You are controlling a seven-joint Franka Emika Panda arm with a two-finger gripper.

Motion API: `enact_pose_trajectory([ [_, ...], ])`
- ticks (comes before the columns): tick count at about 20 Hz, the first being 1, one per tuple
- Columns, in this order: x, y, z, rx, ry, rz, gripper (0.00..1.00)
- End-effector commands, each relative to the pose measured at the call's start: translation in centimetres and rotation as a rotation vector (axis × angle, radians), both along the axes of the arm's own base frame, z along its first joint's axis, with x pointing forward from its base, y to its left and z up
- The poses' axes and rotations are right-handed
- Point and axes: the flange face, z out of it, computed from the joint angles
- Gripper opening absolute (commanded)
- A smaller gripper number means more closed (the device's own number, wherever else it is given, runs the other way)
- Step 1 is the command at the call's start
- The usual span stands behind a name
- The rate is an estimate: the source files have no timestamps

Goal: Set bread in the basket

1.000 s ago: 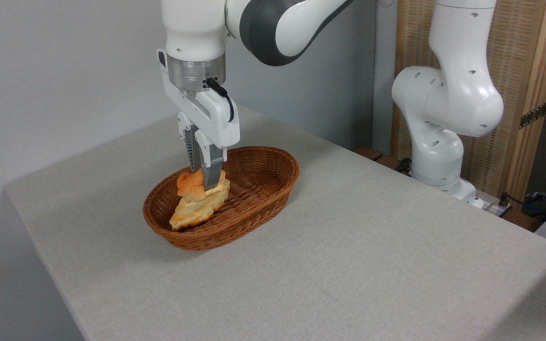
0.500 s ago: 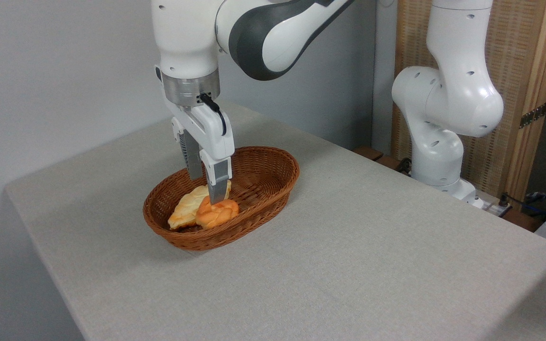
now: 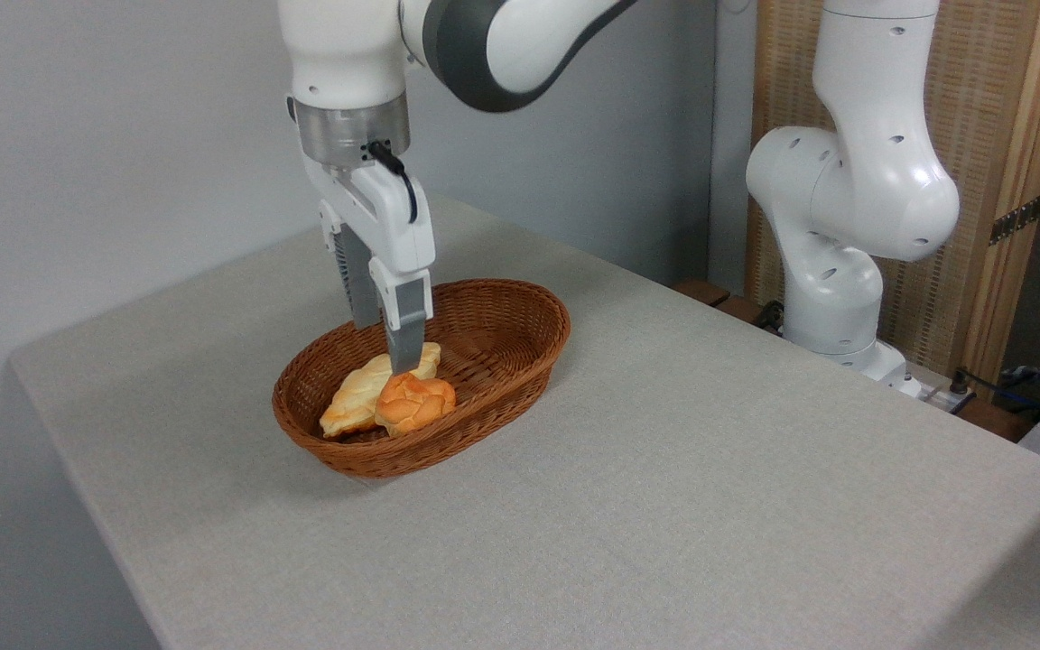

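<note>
The orange-golden knotted bread (image 3: pixel 414 402) lies inside the oval brown wicker basket (image 3: pixel 506 294), near its front rim, leaning against a paler, longer pastry (image 3: pixel 359 396). My gripper (image 3: pixel 385 348) hangs just above the two, fingers pointing down and apart, with nothing between them. Its front finger tip is right above the bun, clear of it.
The basket sits on a grey cloth-covered table (image 3: pixel 664 469) whose left edge and front corner fall away. The arm's white base (image 3: pixel 831 298) stands at the table's back right, before a wooden screen (image 3: pixel 980 135). Cables lie at the far right.
The bun was held above the pale pastry; the gripper let it go and it dropped into the basket beside the pastry. The gripper has since risen and shifted slightly left.
</note>
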Motion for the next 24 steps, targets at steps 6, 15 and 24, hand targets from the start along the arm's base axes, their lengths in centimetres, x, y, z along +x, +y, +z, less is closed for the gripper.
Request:
enact_pose_trajectory([
  [6, -0.6, 1.0, 3.0, 0.045, 0.019, -0.026, 1.0],
  [15, -0.2, 1.8, 2.7, 0.044, 0.023, -0.02, 1.0],
  [24, -0.2, 1.5, 2.7, 0.046, 0.024, -0.015, 1.0],
])
